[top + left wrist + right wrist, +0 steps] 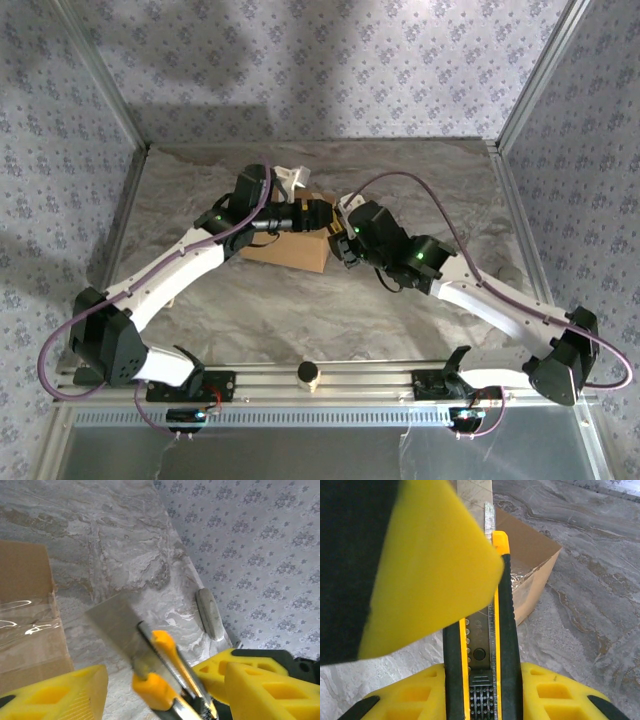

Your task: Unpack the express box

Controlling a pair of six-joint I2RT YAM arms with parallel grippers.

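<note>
Top external shows the marbled counter [430, 180] with the express box [285, 250] lying just 9 o'clock of centre. At the box's 3 o'clock, the right end effector [482, 672] is clamped on a yellow utility knife [509, 620]; the left end effector [150, 680] stands spread around its blade.

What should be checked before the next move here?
1. Knife clamped in right gripper: ok.
2. Blade extended: ok.
3. Blade touching the tape on the box: not ok, it is clear of the tape.
4. Left gripper clear of the knife: not ok, its open fingers flank it.
5. Box flat on the table: ok.
</note>
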